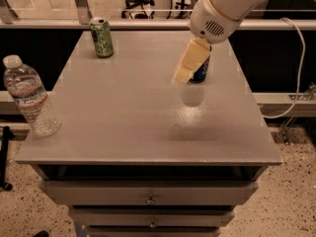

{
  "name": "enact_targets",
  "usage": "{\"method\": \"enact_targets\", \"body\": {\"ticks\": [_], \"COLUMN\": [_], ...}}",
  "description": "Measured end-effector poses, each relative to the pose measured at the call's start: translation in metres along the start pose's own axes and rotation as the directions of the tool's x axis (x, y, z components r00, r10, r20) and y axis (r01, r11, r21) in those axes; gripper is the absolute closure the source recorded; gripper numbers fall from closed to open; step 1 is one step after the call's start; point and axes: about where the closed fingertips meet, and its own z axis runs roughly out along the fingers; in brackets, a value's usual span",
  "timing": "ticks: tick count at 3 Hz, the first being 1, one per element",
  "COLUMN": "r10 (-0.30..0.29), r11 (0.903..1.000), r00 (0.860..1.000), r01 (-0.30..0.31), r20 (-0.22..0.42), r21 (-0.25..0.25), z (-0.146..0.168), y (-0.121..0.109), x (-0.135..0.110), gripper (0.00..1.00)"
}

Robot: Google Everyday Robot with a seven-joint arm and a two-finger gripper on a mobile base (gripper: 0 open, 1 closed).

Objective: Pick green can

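Observation:
The green can [101, 37] stands upright at the far left corner of the grey tabletop [123, 112], mottled green with a silver top. My gripper [183, 74] hangs from the white arm at the upper right, above the middle-right of the table and well to the right of the green can. It sits just in front of the dark blue can [201, 71], hiding most of that can.
A clear plastic water bottle [30, 98] stands at the table's left edge near the front. Drawers [148, 194] sit under the tabletop. A white cable [296, 73] hangs at the right. A railing and chairs lie beyond the far edge.

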Motion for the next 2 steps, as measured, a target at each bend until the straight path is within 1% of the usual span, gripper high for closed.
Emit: {"method": "enact_targets", "body": {"ticks": [1,2], "r10": [0.002,0.026], "r11": [0.9999,0.9992], "r00": [0.998,0.988], "r01": [-0.001,-0.021], "r20": [0.062,0.149], "r21": [-0.013,-0.035], "z": [0.032,0.080], "y": [-0.015,-0.041], "x": [-0.031,-0.077], "gripper": [0.00,0.00]}}
